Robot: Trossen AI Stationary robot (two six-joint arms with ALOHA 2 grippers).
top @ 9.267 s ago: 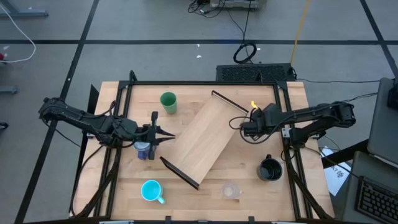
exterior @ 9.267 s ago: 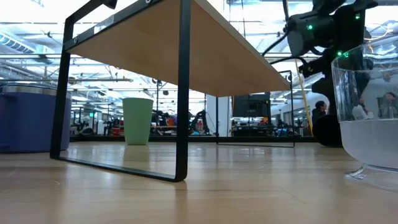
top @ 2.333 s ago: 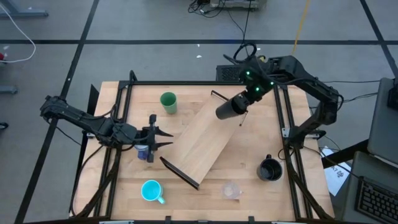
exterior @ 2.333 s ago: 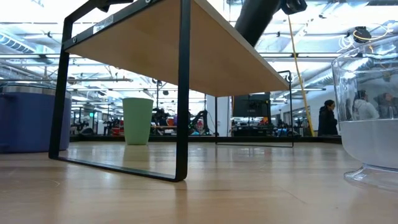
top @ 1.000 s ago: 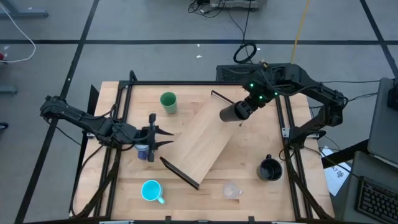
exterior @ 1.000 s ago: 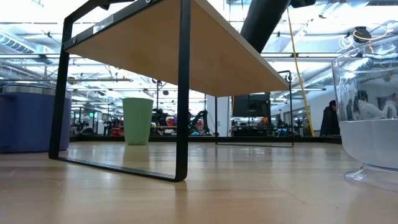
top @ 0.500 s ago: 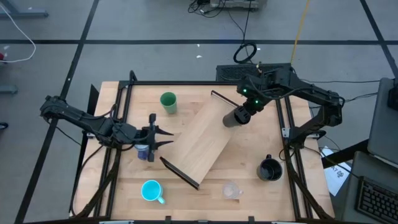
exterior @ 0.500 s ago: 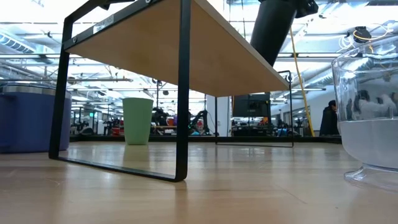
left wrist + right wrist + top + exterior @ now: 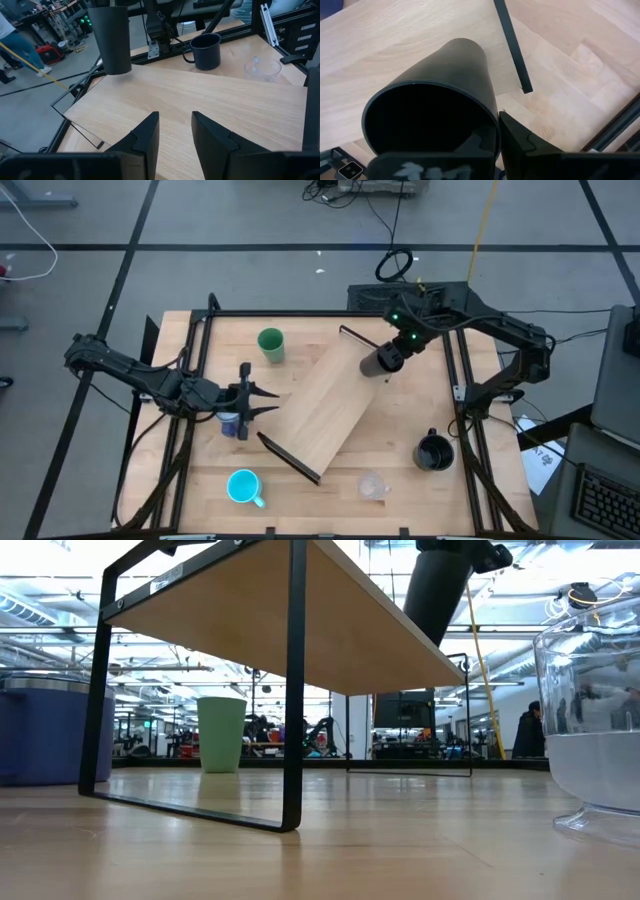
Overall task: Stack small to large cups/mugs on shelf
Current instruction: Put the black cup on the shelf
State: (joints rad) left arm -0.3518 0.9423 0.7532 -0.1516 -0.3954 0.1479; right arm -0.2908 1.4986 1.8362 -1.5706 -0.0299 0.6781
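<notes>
My right gripper [image 9: 400, 345] is shut on the tall black cup [image 9: 378, 363], which rests on the far right end of the shelf [image 9: 330, 405]. The shelf stands slantwise on its dark brackets in the middle of the table. My left gripper [image 9: 268, 396] waits open at the shelf's left side, with the blue-purple mug [image 9: 230, 421] close beside it and nothing between its fingers [image 9: 145, 135]. The green tumbler [image 9: 270, 343], the cyan mug [image 9: 243, 487], the clear cup [image 9: 372, 486] and the wide black mug [image 9: 434, 452] stand on the table. My right gripper pinches the tall black cup's rim [image 9: 492, 131], one finger inside the cup and one finger [image 9: 520, 142] outside its wall. The fingers come from above, slanting down. The cup [image 9: 440, 590] rests tilted below them, mouth up, its base [image 9: 117, 70] on the shelf's top.
A dark frame [image 9: 330, 313] runs round the tabletop. The green tumbler stands near the far edge, left of the shelf. The wide black mug stands at the near right, the clear cup and the cyan mug along the near edge. Most of the shelf's top [image 9: 200, 95] is bare.
My right gripper has risen over the shelf's far right end with the black cup. The cup has tipped nearer to upright and now rests on the board. My left gripper has kept still.
</notes>
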